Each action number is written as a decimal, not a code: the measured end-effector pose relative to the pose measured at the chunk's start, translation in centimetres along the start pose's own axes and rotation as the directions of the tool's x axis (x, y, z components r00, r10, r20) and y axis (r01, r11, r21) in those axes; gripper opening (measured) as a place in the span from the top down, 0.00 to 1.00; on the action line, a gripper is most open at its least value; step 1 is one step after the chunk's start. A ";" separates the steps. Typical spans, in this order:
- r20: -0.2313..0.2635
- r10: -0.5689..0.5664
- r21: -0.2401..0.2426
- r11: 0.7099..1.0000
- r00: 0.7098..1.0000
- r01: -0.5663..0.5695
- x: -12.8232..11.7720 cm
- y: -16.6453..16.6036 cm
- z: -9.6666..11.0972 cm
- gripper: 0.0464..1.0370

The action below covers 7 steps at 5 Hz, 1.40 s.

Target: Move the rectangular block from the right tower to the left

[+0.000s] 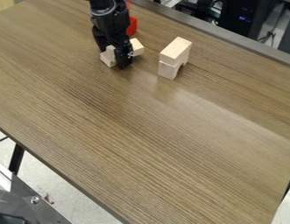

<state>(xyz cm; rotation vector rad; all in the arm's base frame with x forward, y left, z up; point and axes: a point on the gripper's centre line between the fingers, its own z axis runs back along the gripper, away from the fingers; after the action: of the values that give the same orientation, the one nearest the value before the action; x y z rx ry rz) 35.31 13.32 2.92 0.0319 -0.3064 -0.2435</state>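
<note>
Your gripper (120, 62): 11 o'clock on bench (141, 144), at left blocks (107, 58); open, not clenched. Rectangular block (176, 49) tops right tower (168, 71), 1 o'clock.

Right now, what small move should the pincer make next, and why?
Probably a short lift: the pincer is down among the left tower's pale wood, while the rectangular block to be moved sits on the right tower's notched block.

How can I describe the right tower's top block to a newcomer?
On the table, find the gripper near the far edge. To its right in the view stands a tower of two pale blocks. The top block is a plain bar with straight sides; the lower block has a cut-out beneath.
</note>
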 end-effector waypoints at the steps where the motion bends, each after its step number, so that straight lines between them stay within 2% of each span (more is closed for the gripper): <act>1: 0.005 0.000 0.012 1.000 1.000 0.000 0.1 0.2 0.0 0.04; 2: 0.004 -0.002 0.015 1.000 1.000 0.002 0.1 0.2 0.0 0.04; 4: 0.026 0.020 -0.012 1.000 0.999 -0.020 0.4 -0.2 -0.1 0.04; 5: 0.044 0.021 -0.002 1.000 0.999 -0.021 1.2 0.2 0.4 0.08; 6: 0.044 0.036 -0.005 0.999 0.998 -0.036 1.8 -0.1 -0.3 0.36; 7: 0.054 0.064 0.015 0.998 0.996 -0.065 2.6 0.2 -1.0 0.45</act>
<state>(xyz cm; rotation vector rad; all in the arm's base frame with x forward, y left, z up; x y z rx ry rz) 38.01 12.88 2.78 0.0318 -0.3622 -0.1779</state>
